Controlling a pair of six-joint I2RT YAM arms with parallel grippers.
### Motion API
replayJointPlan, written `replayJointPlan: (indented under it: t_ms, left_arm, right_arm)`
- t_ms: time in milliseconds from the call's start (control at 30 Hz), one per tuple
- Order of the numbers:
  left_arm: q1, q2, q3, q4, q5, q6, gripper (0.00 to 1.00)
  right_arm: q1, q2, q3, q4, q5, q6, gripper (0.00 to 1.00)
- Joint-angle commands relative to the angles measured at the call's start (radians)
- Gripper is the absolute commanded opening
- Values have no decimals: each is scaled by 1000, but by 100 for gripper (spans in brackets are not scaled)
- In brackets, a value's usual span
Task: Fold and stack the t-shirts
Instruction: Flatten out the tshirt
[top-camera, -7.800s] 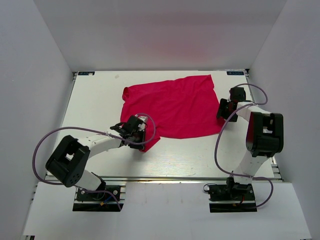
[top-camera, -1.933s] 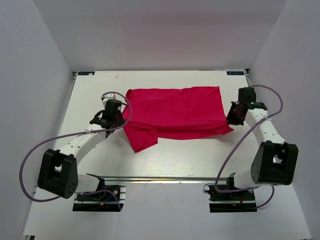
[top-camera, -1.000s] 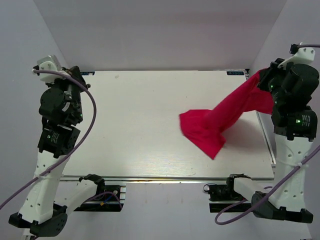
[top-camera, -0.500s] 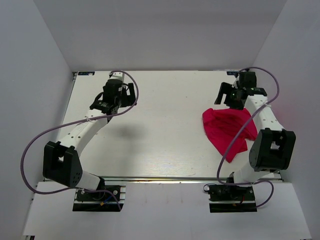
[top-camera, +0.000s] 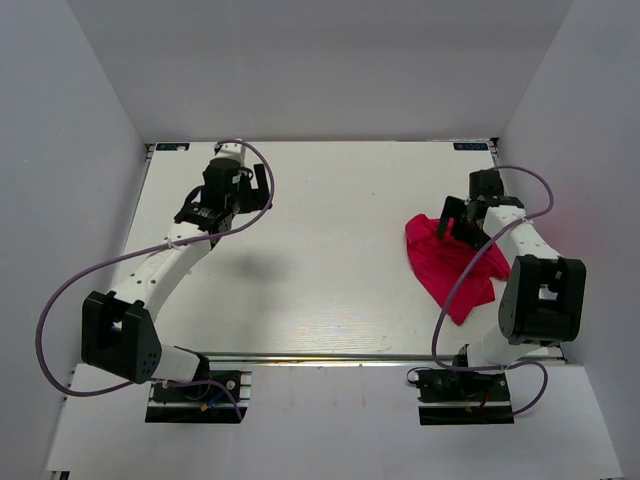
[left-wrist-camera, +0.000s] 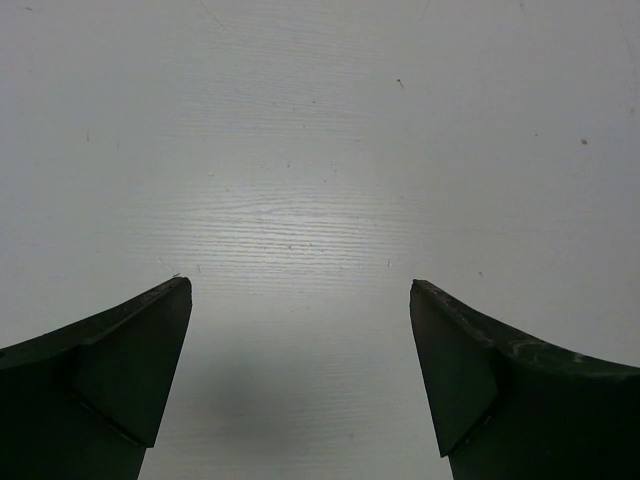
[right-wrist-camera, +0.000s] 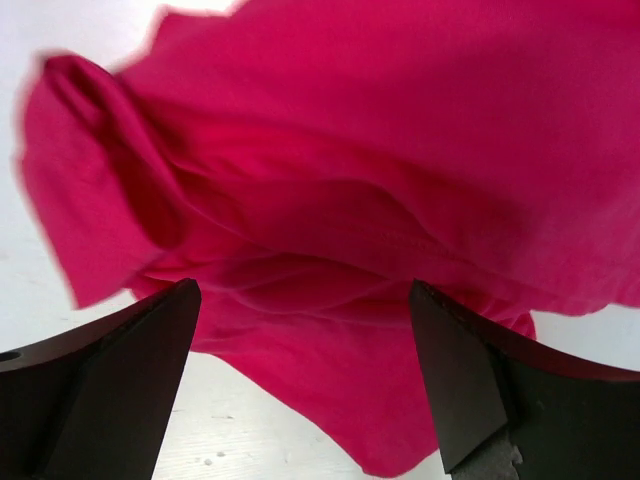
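Crimson t-shirt (right-wrist-camera: 340, 200) lies crumpled, and nothing's gripping it!
Right gripper (right-wrist-camera: 302, 290) is spread wide and empty, the shirt heaped just ahead of its jaws. Left gripper (left-wrist-camera: 300, 285) gapes wide over white table (left-wrist-camera: 320, 120), holding nothing.

The right part of the table (top-camera: 330, 300) is taken up by the crumpled t-shirt (top-camera: 430, 255), which is heaped in loose folds directly under the right end effector (top-camera: 455, 222); its jaws are spread wide over the cloth. The right arm's purple cable (top-camera: 465, 280) is draped across the heap. Only bare tabletop is seen between the wide-spread jaws of the left end effector (left-wrist-camera: 300, 290), and open room is offered across the middle and left. Outward passage is bounded by white walls (top-camera: 70, 200) on three sides.
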Motion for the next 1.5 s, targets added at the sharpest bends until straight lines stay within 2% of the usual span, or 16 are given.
replayJointPlan:
  t_ms: [0,233,300,367,467,567,700,800,1033,1067,1100,1200,1233,1267,1333,1467]
  left_arm:
    - [-1,-9,-12,-9,35,-5,100]
    - [-1,-18,-12,-20,26,-5,100]
    - [-1,-27,-23,-20,26,-5,100]
    - [-1,-37,-23,-20,26,-5,100]
    - [-1,-37,-32,-20,37,-5,100]
    - [-1,-37,-32,-20,55,-5,100]
    - [-1,-37,-52,2,92,-5,100]
    - [-10,-37,-72,14,135,-5,100]
    - [-19,72,-61,25,250,4,100]
    - [-19,106,-61,34,259,15,100]
    - [-19,123,-51,34,271,15,100]
    - [-19,170,-41,61,322,15,98]
    - [-19,199,-41,62,354,15,96]
    - [-19,213,-41,78,380,15,96]
    - [-19,241,-52,109,446,15,93]
    - [-28,299,-63,172,521,15,87]
  right_arm:
    - [-1,15,-25,45,24,19,90]
    - [2,58,-84,156,-49,-6,90]
    - [11,98,-104,207,-92,-12,85]
    - [20,110,-105,229,-159,-15,59]
    - [60,114,-93,287,-294,-10,0]
    - [129,106,-52,313,-377,-43,0]
    - [236,124,48,341,-471,-61,0]
    - [357,202,120,373,-581,-66,0]
    - [537,325,269,309,-572,-103,1]
    - [541,301,266,301,-548,-113,13]
    - [548,287,263,299,-516,-112,39]
    - [551,195,176,315,-465,-100,66]
    - [548,151,156,318,-436,-90,85]
    - [546,134,118,321,-422,-86,90]
    - [548,60,56,299,-331,-70,90]
    - [549,-76,-127,244,-262,0,90]
